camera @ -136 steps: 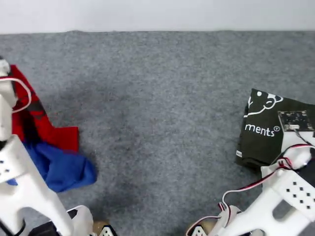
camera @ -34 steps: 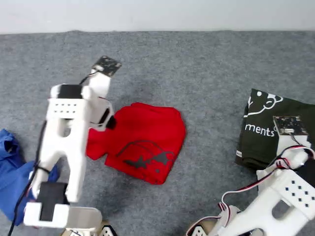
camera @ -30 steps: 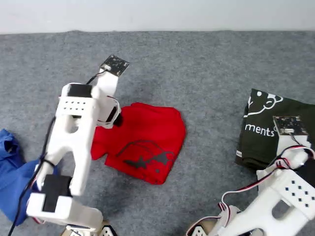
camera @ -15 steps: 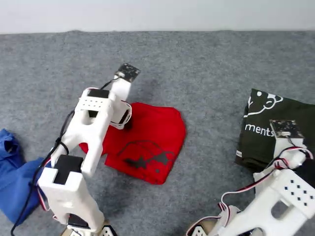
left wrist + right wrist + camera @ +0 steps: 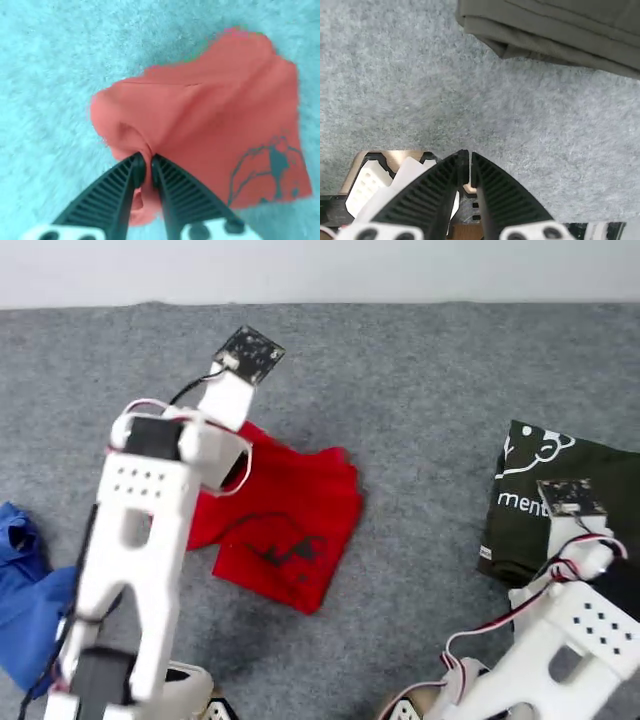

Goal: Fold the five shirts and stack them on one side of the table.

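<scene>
**Left pincer grips the red shirt near mid-table**

The left pincer (image 5: 144, 167) is nipped tight on a gathered fold of the red shirt (image 5: 215, 125), close to one edge of the cloth. Its two black fingers (image 5: 120, 185) stand almost together with the bunched fabric caught between them. From that pinch the shirt spreads away over the grey table (image 5: 420, 390), crumpled rather than flat, with a dark print on the part farthest from the grip.

In the high view the left arm (image 5: 140, 530) stretches from the near edge over the left half of the table and covers the shirt's left side. The rest of the red shirt lies a little left of the table's centre, print facing up.

The blue shirt (image 5: 30, 590) lies in a loose heap at the left edge of the table, apart from the red one and partly hidden by the left arm. The dark green shirt (image 5: 540, 500) sits folded at the right edge with white print on top, well apart from the red shirt. The right wrist view shows its layered folded edges.

The right pincer (image 5: 466, 157) is closed with nothing between its fingers. It hangs over bare table towards the front edge, near the dark green shirt but apart from it. The right arm (image 5: 570, 630) rises at the near right corner, and in the high view its upper part overlaps the folded shirt's near side.
</scene>
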`<state>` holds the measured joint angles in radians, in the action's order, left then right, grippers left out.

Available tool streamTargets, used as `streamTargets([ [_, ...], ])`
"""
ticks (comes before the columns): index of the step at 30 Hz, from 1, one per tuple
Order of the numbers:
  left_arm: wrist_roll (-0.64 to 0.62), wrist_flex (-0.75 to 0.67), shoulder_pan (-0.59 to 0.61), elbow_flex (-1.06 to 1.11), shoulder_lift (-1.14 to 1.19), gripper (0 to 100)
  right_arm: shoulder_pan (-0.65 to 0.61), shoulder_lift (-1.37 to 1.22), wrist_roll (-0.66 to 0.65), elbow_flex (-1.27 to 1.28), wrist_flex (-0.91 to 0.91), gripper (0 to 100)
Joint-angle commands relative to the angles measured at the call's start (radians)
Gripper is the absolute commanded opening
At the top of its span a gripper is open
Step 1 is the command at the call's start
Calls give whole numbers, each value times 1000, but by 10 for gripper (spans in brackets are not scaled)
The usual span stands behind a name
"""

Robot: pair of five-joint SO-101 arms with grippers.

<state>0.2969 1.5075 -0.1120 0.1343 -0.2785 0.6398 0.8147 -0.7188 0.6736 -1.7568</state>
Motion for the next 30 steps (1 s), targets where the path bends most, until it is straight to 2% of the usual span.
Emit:
streamTargets([
  [1,54,152,-6,-42,-140,13,-61,21,-3,-9,-15,15],
  [4,83,252,0,-30,-201,13,-104,21,-3,-9,-15,15],
  [9,129,249,37,174,-390,13,-185,13,0,-9,1,15],
  [16,249,227,63,556,-709,13,-317,10,153,-11,142,19],
  [21,259,173,233,648,-816,13,-492,-2,229,-12,222,19],
  [26,261,127,374,711,-827,16,-630,-171,316,-83,254,20],
  [28,261,129,399,714,-827,44,-674,-266,348,-161,248,20],
  [30,258,126,428,714,-827,115,-717,-363,370,-252,243,20],
])
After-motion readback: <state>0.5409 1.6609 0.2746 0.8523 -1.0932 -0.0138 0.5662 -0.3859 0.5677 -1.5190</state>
